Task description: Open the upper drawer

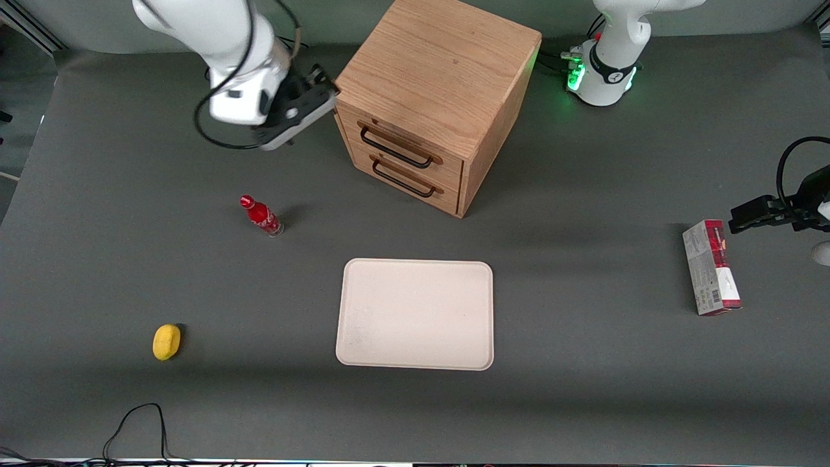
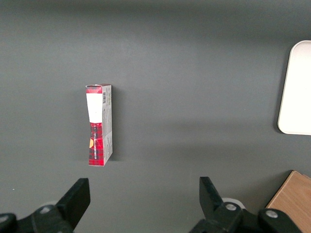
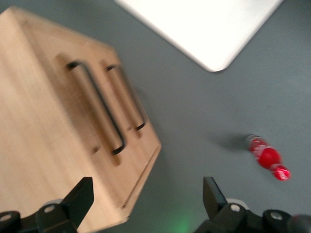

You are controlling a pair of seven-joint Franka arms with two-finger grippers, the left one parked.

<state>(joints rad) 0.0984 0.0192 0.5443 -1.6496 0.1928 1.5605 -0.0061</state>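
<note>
The wooden cabinet (image 1: 434, 71) stands at the back middle of the table, both drawers shut. The upper drawer (image 1: 405, 133) has a black bar handle (image 1: 395, 148); the lower drawer's handle (image 1: 403, 179) is just beneath it. In the right wrist view the upper handle (image 3: 97, 107) lies closer to the cabinet's top than the lower handle (image 3: 129, 97). My gripper (image 1: 285, 126) hangs in the air beside the cabinet's front corner, toward the working arm's end, well above its top. It is open and empty (image 3: 146, 199) and touches nothing.
A red bottle (image 1: 261, 216) stands nearer the front camera than my gripper and shows in the right wrist view (image 3: 266, 158). A cream tray (image 1: 415, 314) lies in front of the cabinet. A lemon (image 1: 166, 341) lies near the front edge. A red box (image 1: 711, 267) lies toward the parked arm's end.
</note>
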